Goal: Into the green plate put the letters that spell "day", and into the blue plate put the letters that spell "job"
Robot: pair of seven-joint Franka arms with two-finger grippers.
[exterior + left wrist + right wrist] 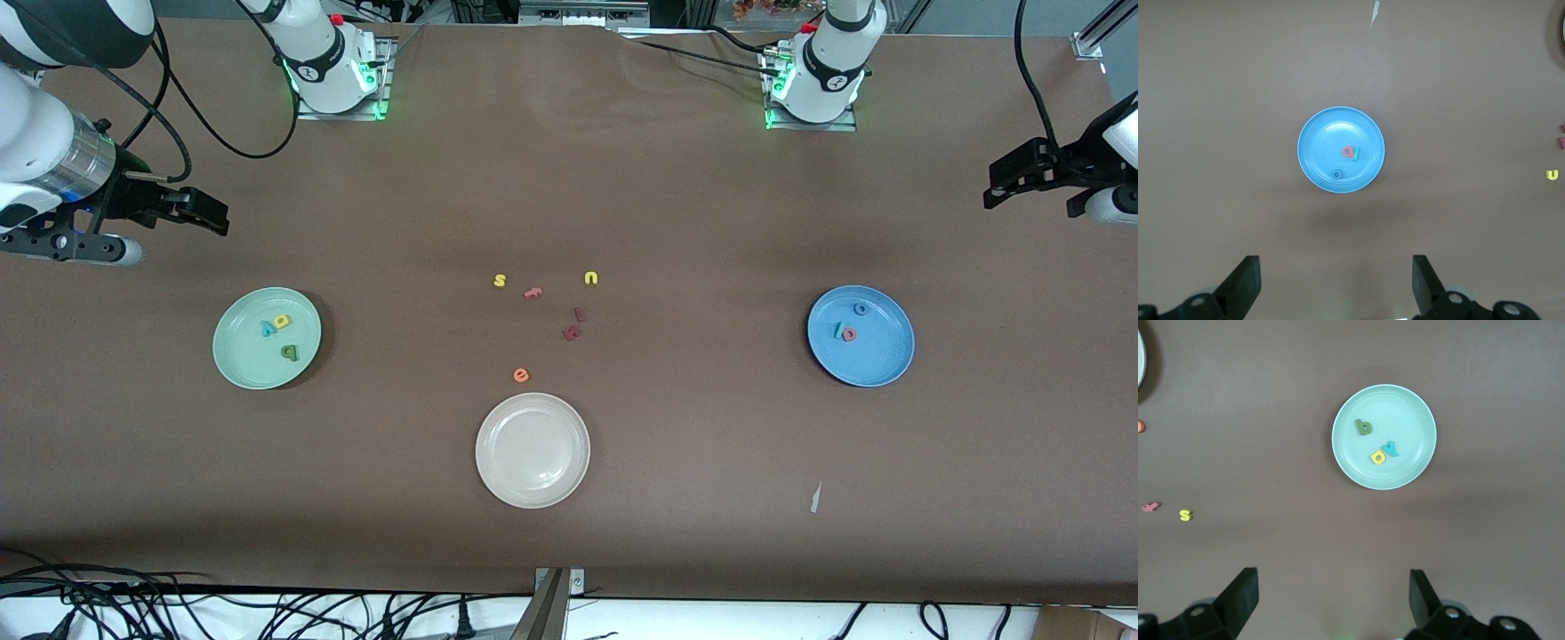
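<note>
Both sets look sorted. The green plate (267,339), toward the right arm's end of the surface (676,213), holds the yellow letter (283,322), teal "y" (268,329) and dark green letter (290,353). The blue plate (861,336), toward the left arm's end, holds the blue "o" (860,309), salmon-red letter (850,334) and teal "j" (838,331).

Left gripper (1031,173) and right gripper (187,209) wait high over bare surface near their plates, jaws wide, empty.

Handling judgement: foam letters are light, soft and thin; pinch across a stem or bowl edge, gently. They would likely squash or skid under a firm grip.
</note>
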